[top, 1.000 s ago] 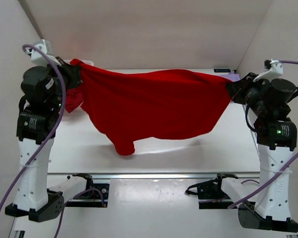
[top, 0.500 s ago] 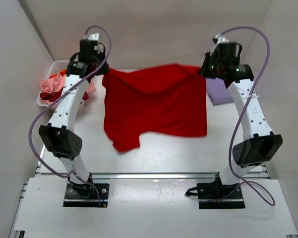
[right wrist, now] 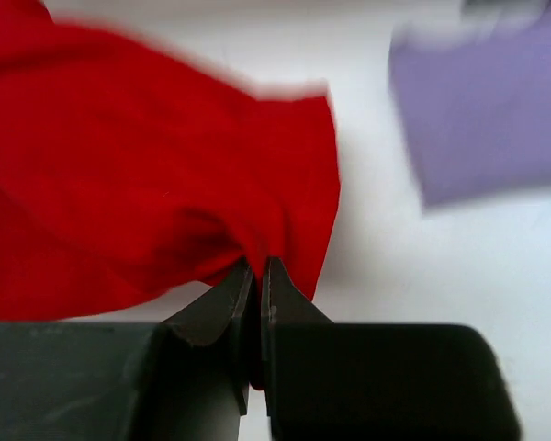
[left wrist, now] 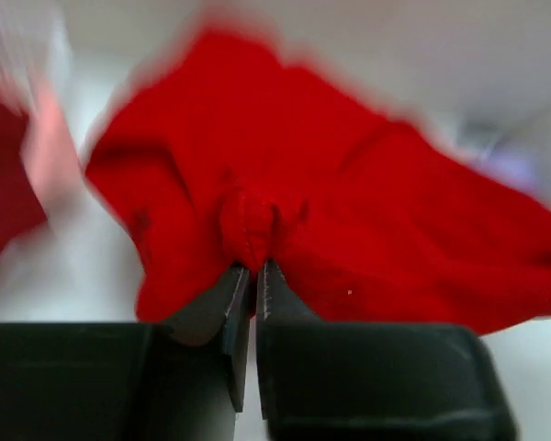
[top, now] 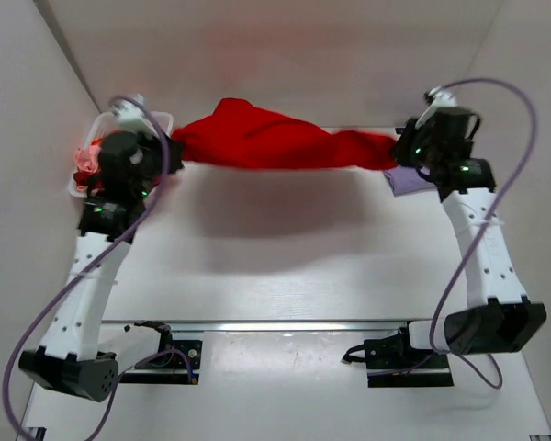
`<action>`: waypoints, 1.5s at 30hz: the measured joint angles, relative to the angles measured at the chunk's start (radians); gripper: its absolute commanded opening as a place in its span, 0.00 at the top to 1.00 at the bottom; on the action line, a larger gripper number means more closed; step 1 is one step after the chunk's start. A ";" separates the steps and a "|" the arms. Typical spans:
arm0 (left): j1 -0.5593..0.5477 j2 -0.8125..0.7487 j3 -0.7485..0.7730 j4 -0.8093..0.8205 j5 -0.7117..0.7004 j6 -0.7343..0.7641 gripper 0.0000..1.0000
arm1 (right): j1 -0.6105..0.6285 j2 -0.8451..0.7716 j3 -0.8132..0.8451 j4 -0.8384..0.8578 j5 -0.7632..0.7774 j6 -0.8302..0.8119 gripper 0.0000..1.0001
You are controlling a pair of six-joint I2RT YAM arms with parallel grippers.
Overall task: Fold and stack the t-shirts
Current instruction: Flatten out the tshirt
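A bright red t-shirt [top: 275,142] hangs stretched in the air across the back of the table, bunched into a narrow band. My left gripper [top: 172,147] is shut on its left end; the left wrist view shows the jaws [left wrist: 253,266] pinching a fold of red cloth [left wrist: 349,211]. My right gripper [top: 397,153] is shut on its right end; the right wrist view shows the jaws [right wrist: 257,268] pinching red cloth [right wrist: 119,184]. A lavender-purple t-shirt [top: 409,177] lies folded at the back right, also in the right wrist view [right wrist: 487,119].
A white bin [top: 84,188] at the back left holds pink and dark red shirts [top: 84,162]. White walls close in the left, right and back. The arm bases sit on the rail at the near edge [top: 275,323].
Both grippers moved down and closer together and swung the red shirt back. It hung spread out over the table before; now it is a bunched band near the back wall, blurred by motion.
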 measured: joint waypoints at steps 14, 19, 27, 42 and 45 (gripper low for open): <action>0.033 0.077 -0.578 -0.047 0.120 -0.095 0.28 | -0.025 -0.079 -0.584 -0.143 -0.050 0.151 0.52; 0.030 0.184 -0.521 -0.033 0.076 -0.114 0.31 | -0.049 -0.084 -0.601 -0.115 -0.050 0.159 0.52; 0.035 0.449 -0.340 -0.006 0.015 -0.176 0.44 | -0.027 -0.048 -0.634 -0.083 -0.061 0.169 0.52; -0.034 0.777 -0.105 0.093 -0.073 -0.150 0.43 | -0.032 0.001 -0.639 -0.008 -0.087 0.179 0.52; -0.046 0.819 -0.067 0.105 -0.087 -0.139 0.42 | -0.032 0.002 -0.643 0.002 -0.090 0.179 0.53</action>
